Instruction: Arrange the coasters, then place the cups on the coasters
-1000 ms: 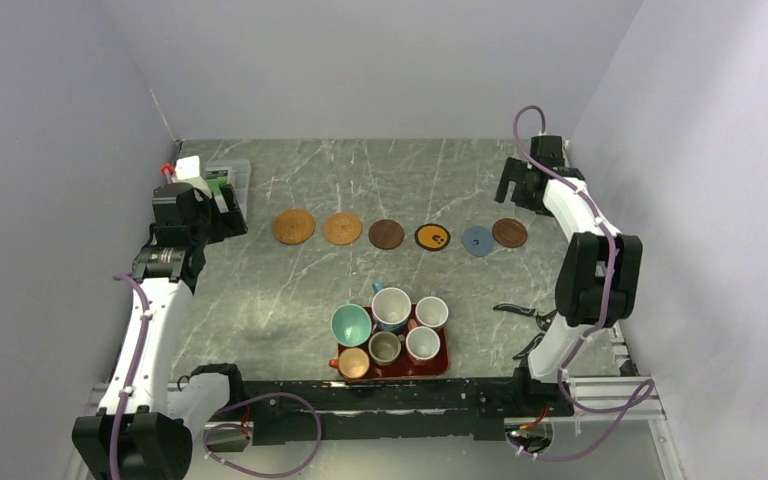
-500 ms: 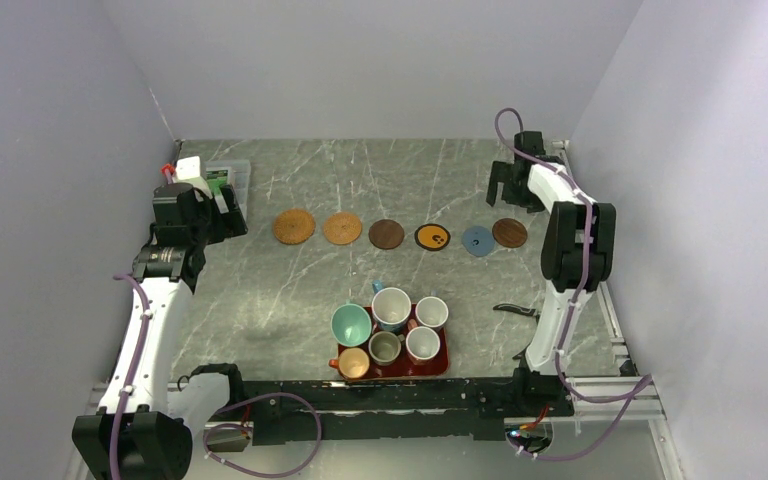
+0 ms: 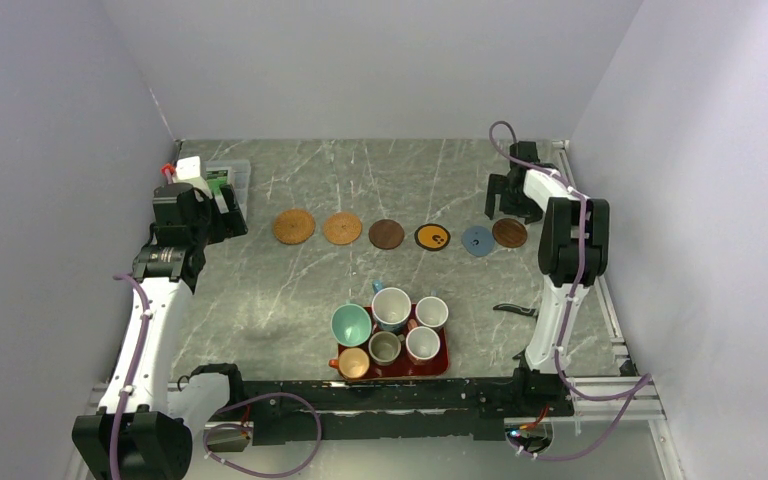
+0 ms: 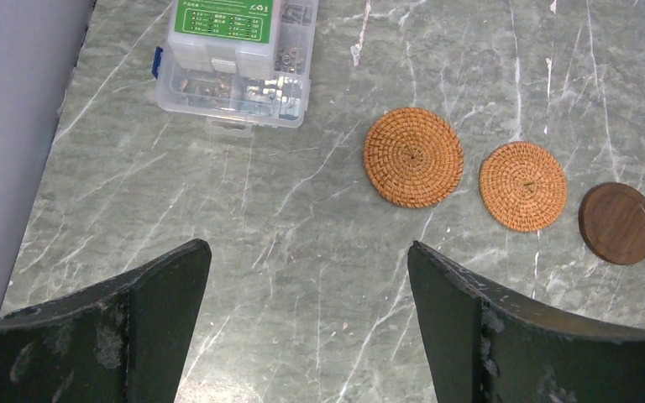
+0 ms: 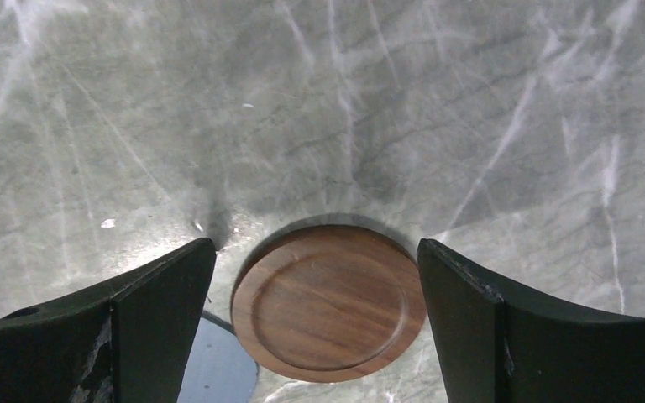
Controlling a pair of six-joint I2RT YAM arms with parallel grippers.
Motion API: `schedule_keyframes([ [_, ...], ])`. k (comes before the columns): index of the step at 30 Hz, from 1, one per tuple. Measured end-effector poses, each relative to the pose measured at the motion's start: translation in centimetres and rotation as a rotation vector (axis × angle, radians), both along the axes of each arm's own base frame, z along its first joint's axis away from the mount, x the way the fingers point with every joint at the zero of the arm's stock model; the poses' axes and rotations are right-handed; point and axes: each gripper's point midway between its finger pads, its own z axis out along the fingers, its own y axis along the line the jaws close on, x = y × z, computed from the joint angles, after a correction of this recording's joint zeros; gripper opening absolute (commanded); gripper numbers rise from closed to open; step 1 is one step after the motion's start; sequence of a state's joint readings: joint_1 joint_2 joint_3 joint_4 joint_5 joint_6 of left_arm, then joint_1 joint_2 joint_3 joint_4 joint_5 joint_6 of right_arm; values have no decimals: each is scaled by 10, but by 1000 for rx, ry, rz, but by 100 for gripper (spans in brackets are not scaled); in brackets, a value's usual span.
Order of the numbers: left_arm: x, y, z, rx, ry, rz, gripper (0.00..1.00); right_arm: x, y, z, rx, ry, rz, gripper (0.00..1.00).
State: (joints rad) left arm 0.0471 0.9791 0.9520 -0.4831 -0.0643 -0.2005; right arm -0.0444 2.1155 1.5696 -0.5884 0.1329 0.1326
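Observation:
Six coasters lie in a row: two tan woven (image 3: 293,226) (image 3: 342,228), dark brown (image 3: 386,234), black with orange ring (image 3: 432,237), blue-grey (image 3: 477,241), dark brown (image 3: 509,233). My right gripper (image 3: 506,206) hangs open just behind the last one; in the right wrist view this brown coaster (image 5: 329,302) lies between the spread fingers (image 5: 315,243), its edge overlapping the blue-grey coaster (image 5: 214,369). Six cups stand on the red tray (image 3: 444,368), among them teal (image 3: 351,324) and large white (image 3: 391,307). My left gripper (image 4: 308,245) is open over bare table, left of the tan coasters (image 4: 413,157).
A clear plastic parts box (image 4: 239,63) with a green label sits at the back left corner, near the left arm. A small black object (image 3: 516,310) lies on the table right of the tray. Walls close in on three sides.
The right arm has swung in from the back right and come down toward the rightmost brown coaster. The left arm, coasters and cups have not moved.

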Motion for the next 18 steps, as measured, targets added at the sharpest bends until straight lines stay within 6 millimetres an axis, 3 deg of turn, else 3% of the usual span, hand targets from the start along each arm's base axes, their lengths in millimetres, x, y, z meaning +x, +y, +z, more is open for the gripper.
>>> schedule_keyframes([
  [10, 0, 0, 0, -1, 0, 0, 94, -18, -7, 0, -35, -8, -32, 94],
  [18, 0, -2, 0, -8, -1, -11, 94, -47, -20, 1, -67, 12, -85, 94],
])
